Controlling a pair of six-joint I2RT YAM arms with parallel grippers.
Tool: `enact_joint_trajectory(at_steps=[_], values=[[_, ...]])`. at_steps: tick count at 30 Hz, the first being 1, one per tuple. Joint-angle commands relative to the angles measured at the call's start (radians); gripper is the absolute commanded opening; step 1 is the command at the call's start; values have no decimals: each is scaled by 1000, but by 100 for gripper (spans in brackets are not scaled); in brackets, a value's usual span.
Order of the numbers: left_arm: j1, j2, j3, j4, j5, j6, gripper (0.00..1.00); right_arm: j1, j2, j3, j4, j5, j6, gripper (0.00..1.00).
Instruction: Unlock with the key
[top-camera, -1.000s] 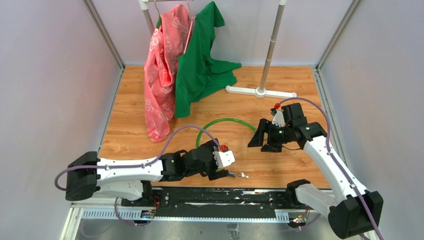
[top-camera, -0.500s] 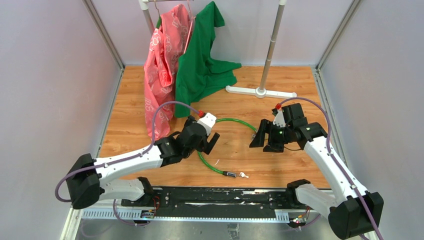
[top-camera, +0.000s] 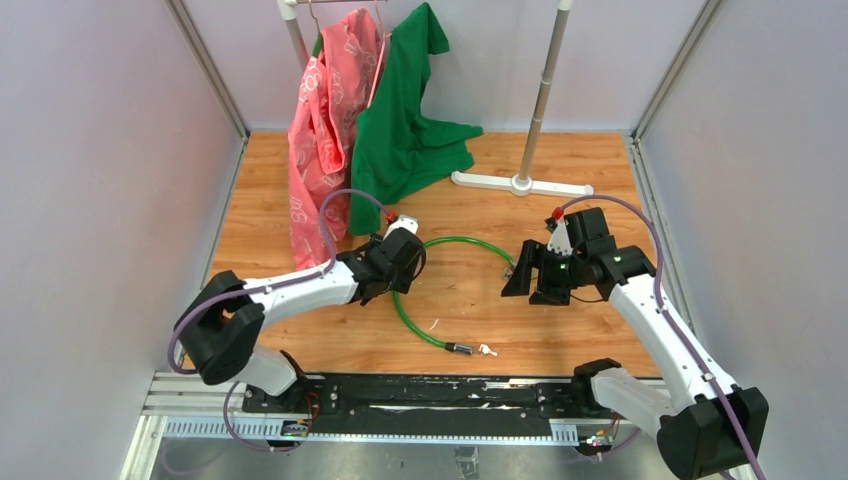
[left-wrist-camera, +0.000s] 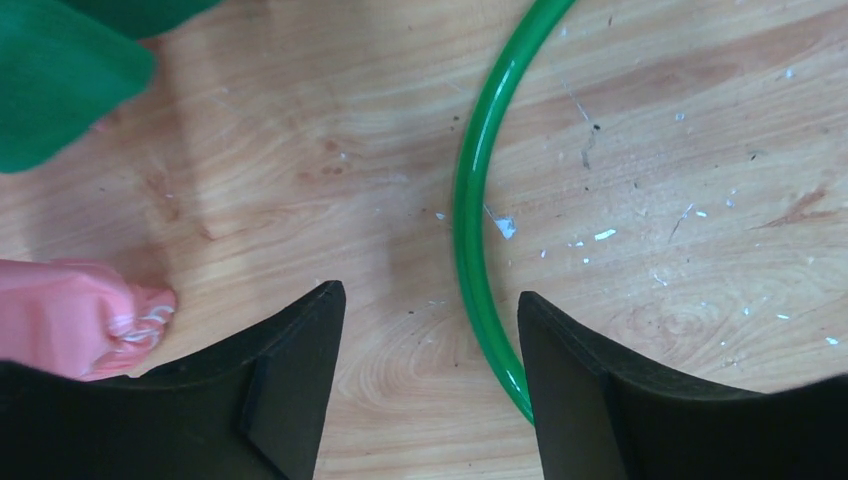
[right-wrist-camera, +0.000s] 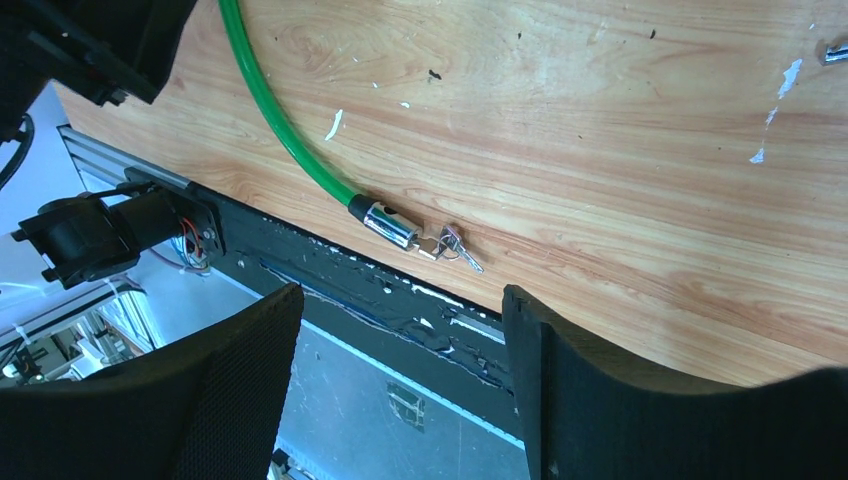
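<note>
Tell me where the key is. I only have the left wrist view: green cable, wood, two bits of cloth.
Observer: The key lies at the metal lock end of the green cable, by the near edge of the table.
Operator: Report the right gripper.
Observer: The right gripper hangs open, holding nothing, farther back than the key.
Operator: Name that cloth.
Observer: A pink garment and a green garment, hanging from a rack.
</note>
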Motion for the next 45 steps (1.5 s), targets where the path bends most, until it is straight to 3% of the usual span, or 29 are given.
enact_joint_trajectory(at_steps=[1,7,21,32,45], values=[[6,62,26,3,38,-57,66,-14,-7,10,-31,21,-25,75],[7,135,15,33,41,-84,58,-14,-2,5,-32,22,-34,75],[6,222,-40,107,40,-135,19,-13,19,5,-32,36,-50,75],[7,198,19,99,-56,-61,15,-13,19,-1,-32,53,-59,75],[10,189,86,137,-23,50,8,-15,-5,-19,-34,88,-92,74]])
